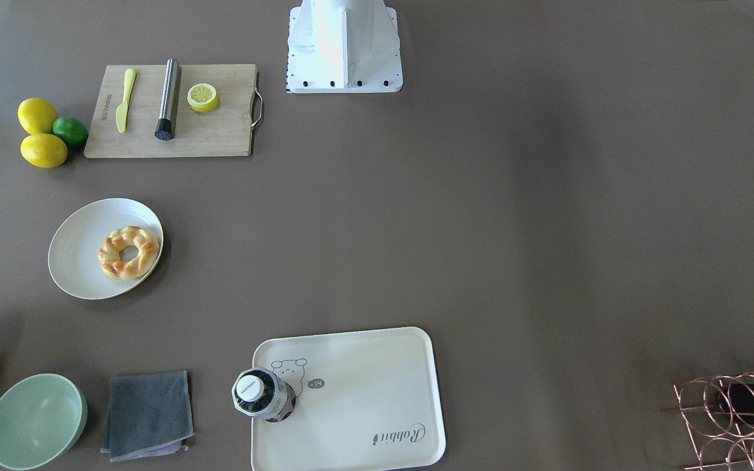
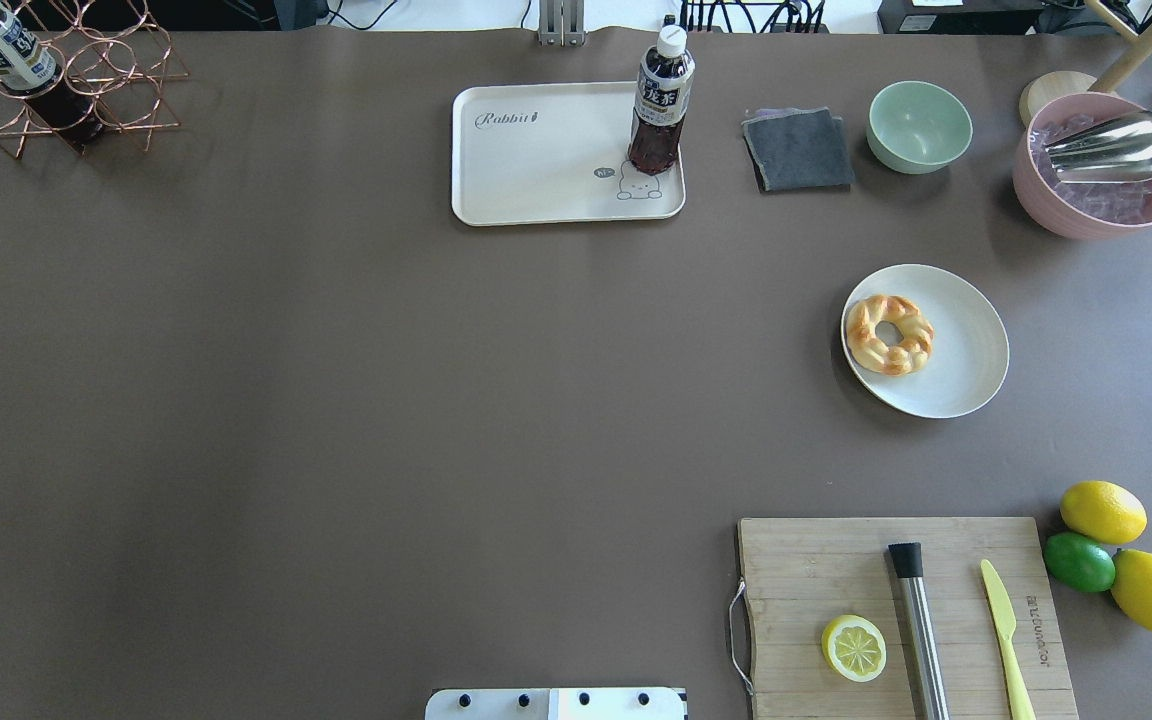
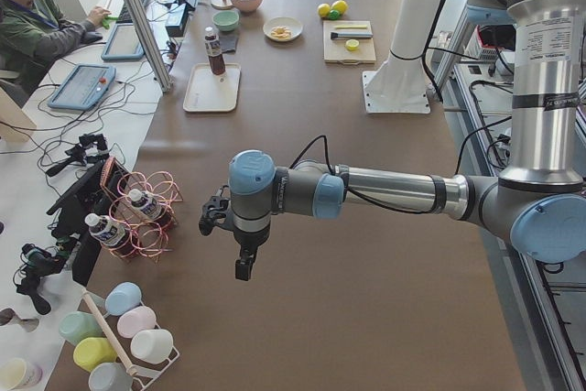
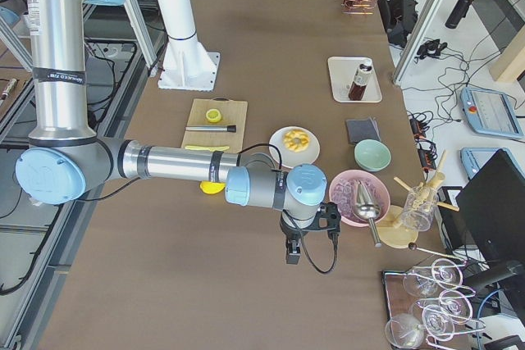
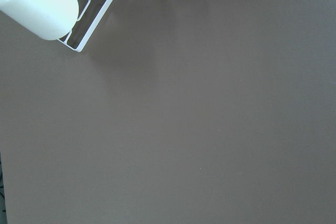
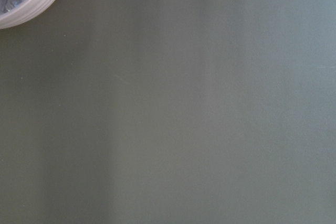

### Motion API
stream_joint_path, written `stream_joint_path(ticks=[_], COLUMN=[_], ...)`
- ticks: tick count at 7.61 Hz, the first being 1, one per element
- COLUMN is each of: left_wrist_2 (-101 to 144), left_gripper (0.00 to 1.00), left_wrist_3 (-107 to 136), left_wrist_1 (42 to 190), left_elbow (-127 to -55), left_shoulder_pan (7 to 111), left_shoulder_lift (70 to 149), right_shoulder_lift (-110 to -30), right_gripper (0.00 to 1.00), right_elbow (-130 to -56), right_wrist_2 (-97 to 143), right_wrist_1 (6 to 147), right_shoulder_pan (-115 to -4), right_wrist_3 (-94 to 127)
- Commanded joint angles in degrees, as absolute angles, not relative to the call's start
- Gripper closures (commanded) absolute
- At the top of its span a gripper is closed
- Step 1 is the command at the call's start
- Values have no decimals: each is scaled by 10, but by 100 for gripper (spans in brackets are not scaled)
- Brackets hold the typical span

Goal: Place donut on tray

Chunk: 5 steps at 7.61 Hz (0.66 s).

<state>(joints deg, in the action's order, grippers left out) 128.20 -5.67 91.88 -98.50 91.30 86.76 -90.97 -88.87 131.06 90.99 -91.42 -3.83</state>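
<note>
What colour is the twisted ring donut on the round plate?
Golden-yellow twisted ring donut with browned ridges; clearest in front-facing view.

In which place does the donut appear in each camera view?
Front-facing: donut left of centre.
Overhead: donut right of centre.
Exterior left: donut far off, near top centre.
Exterior right: donut just above mid-picture.
Wrist views: not in either.
Shared landmark: the round white plate it lies on.

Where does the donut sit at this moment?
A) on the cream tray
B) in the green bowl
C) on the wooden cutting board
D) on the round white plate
D: the donut lies on the round white plate, toward one side of it, while the tray holds only a bottle.
</note>
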Motion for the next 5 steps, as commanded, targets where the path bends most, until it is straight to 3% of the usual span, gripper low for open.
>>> stream_joint_path(ticks=[1, 5], left_wrist_2=[1286, 1363], left_gripper=[1, 1], left_wrist_3=[-58, -61], left_wrist_1=[941, 962], left_elbow=[-1005, -1008], left_shoulder_pan=[912, 904], left_shoulder_lift=[875, 888], right_shoulder_lift=[-912, -912], right_gripper=[0, 0], right_elbow=[-907, -927], right_wrist_2=[1296, 1310], right_wrist_1=[848, 806], right_shoulder_pan=[-914, -862], right_wrist_3=[-37, -32])
